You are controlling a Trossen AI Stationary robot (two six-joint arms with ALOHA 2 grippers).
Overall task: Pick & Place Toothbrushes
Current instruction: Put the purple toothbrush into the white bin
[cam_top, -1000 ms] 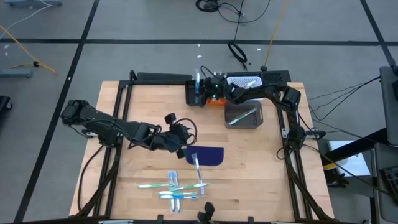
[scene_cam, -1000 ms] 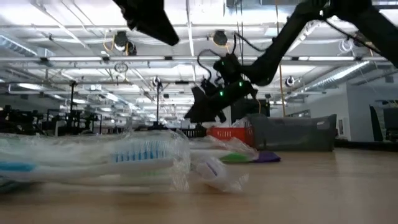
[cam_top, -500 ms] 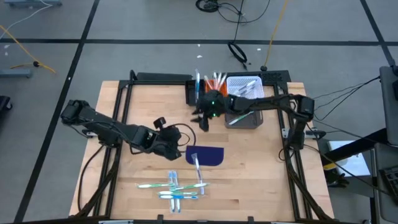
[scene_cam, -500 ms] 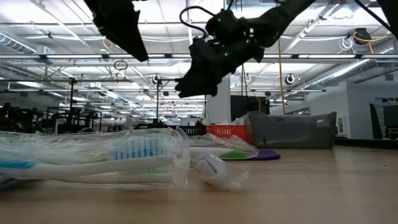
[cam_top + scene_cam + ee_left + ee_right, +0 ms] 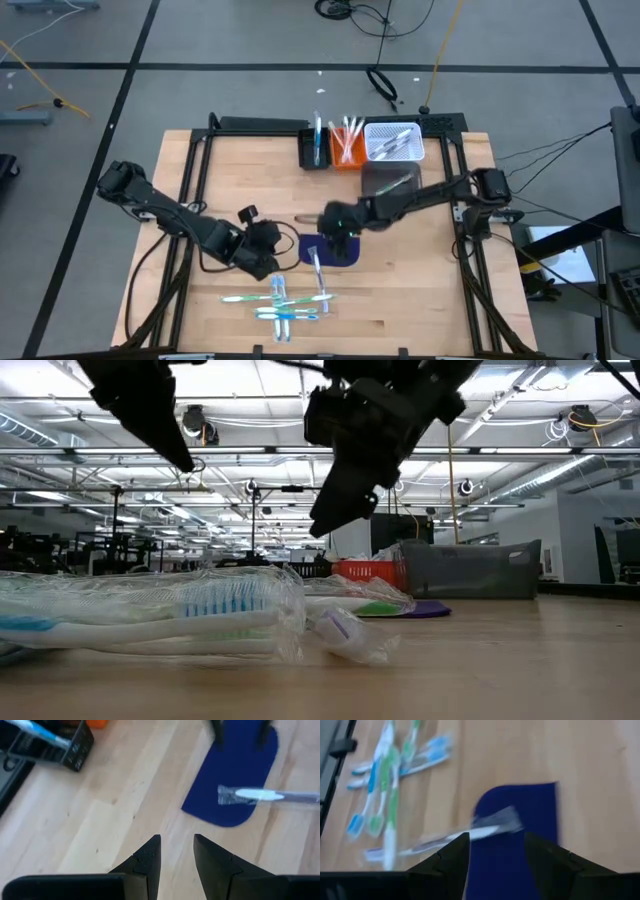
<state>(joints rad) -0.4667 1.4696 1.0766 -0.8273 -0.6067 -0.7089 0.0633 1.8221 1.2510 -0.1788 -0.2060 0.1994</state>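
Near the table's front edge, at the middle, lies a loose pile of wrapped toothbrushes in light blue, white and green, some crossing one another. Just behind the pile, one wrapped toothbrush lies with its head on a dark blue mat and its handle reaching back toward the pile. The left gripper hangs beside the mat's left end, fingers parted and empty. The right gripper hovers over the mat, fingers open wider and also empty, with that toothbrush showing between them in its wrist view. The step in hand looks like the reach for the next toothbrush; the next move likely calls for the right gripper to come down over the handle, line up across it and close. Along the back edge stand four bins in a row: a black bin holding a blue toothbrush upright, an orange bin with several orange-pink ones, a white basket with pale ones, and in front of it a grey bin with a green one lying inside.
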